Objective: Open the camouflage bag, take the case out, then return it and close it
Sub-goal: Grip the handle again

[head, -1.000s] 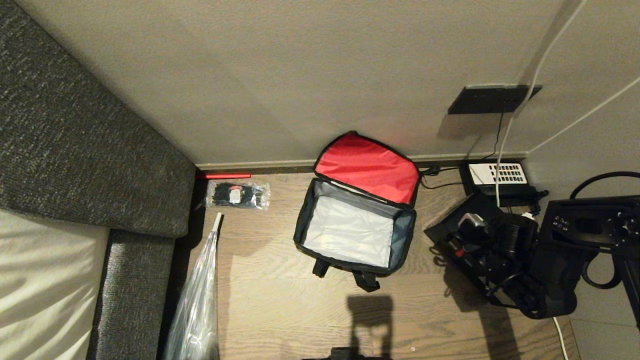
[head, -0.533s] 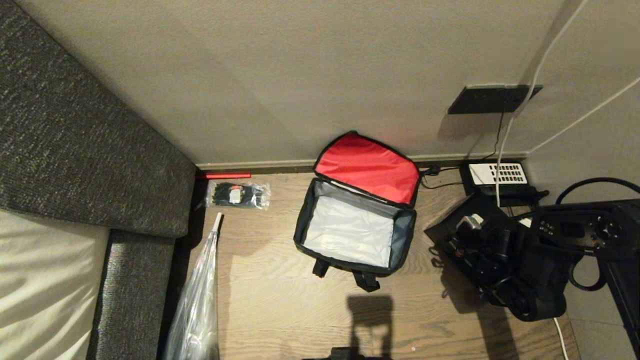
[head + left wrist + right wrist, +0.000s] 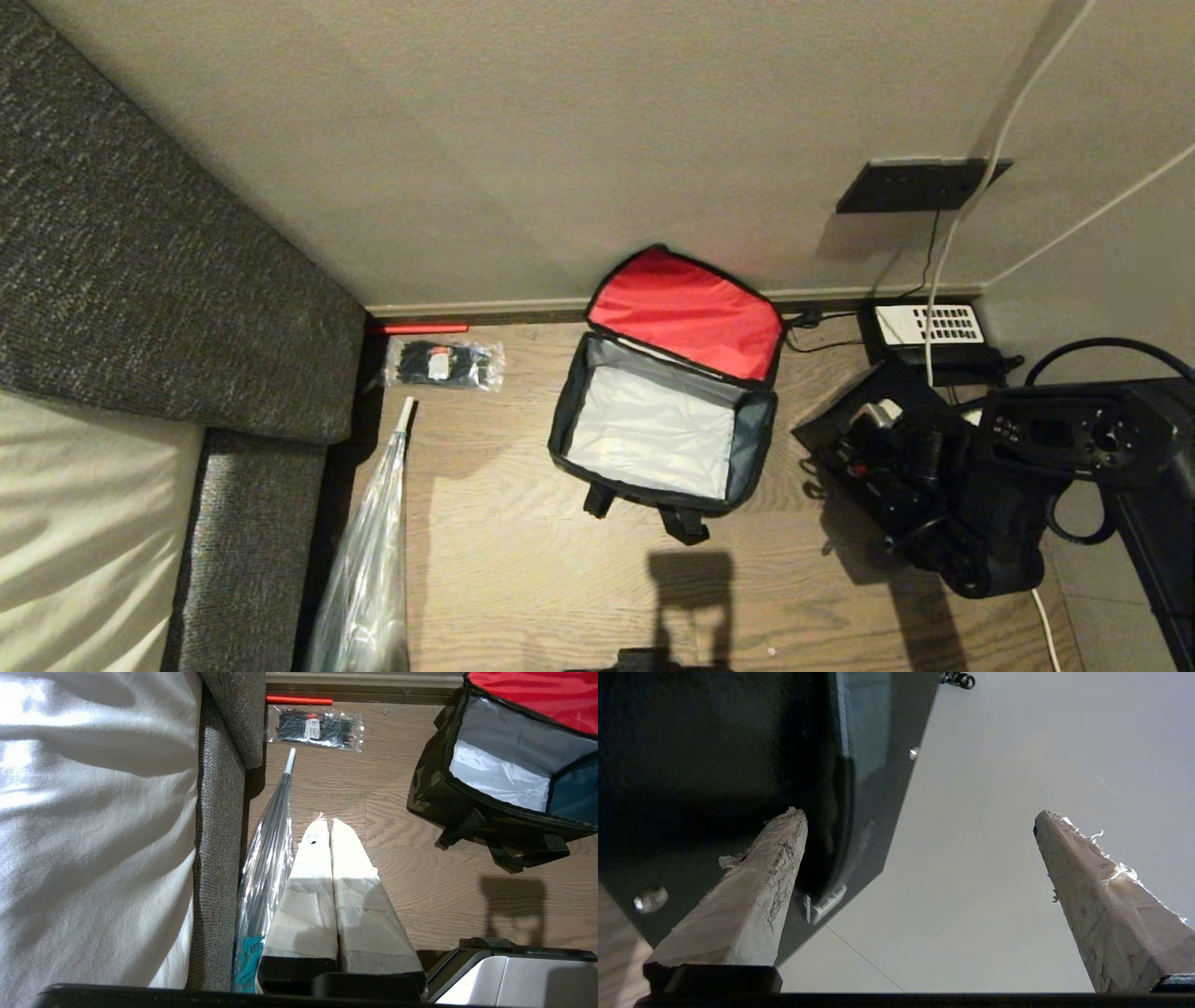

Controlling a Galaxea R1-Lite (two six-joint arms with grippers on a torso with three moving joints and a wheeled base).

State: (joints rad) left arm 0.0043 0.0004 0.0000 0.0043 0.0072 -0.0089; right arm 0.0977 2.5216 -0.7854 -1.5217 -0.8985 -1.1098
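Jaws: my right gripper (image 3: 920,858) is spread wide and empty, low on the right by the black case (image 3: 896,457); left gripper (image 3: 327,826) pinched closed, parked. Further out, camouflage bag (image 3: 569,420) sits open on the floor (image 3: 504,560) against the wall (image 3: 560,140), red lid up.

The camouflage bag (image 3: 665,425) sits on the floor (image 3: 523,579) left of the right gripper (image 3: 920,854), its lid against the wall (image 3: 560,140); the cable-tie packet (image 3: 445,364) lies further left.

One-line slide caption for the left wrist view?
Shut left claw hangs over wood floor beside the open, empty camouflage bag.
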